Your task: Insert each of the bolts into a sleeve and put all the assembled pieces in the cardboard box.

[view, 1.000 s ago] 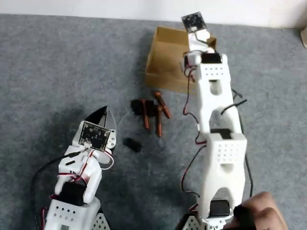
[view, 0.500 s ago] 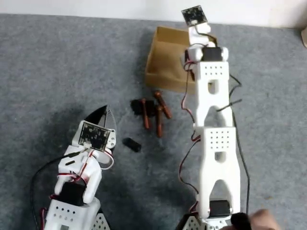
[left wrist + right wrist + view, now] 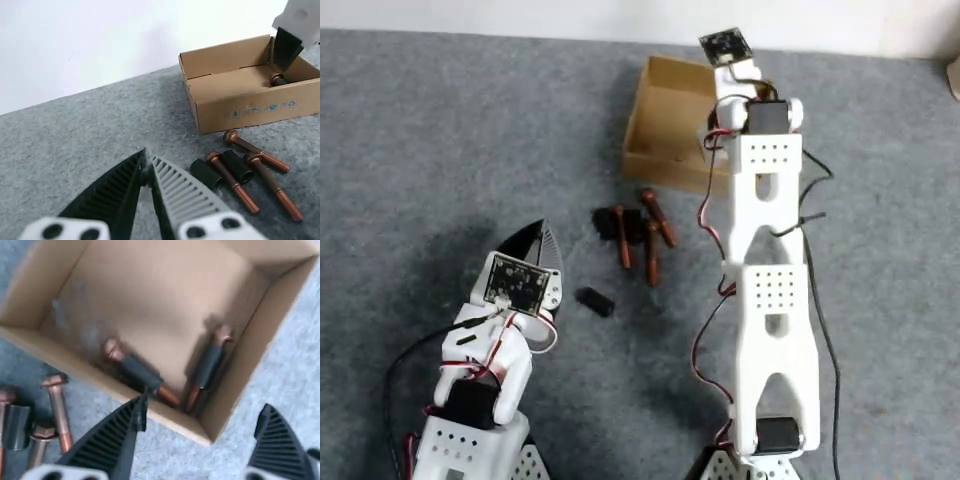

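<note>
"What's nearest?"
"The left gripper [image 3: 146, 159], black and grey ridged fingers pressed together."
"Beyond it?"
"Three loose copper-coloured metal bolts [image 3: 234, 182] lie on the grey felt, with black cylindrical sleeves [image 3: 238, 166] among them."
"Farthest?"
"The brown cardboard box [image 3: 245, 107] holds two sleeved bolts [image 3: 136, 371]. The right gripper [image 3: 204, 407] hangs over it, fingers spread wide."

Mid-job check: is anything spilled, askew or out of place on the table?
Only one oddity: a lone sleeve lies apart from the loose bolts and other sleeves, nearer the left gripper. Nothing looks spilled or damaged; two assembled pieces lie inside the cardboard box.
</note>
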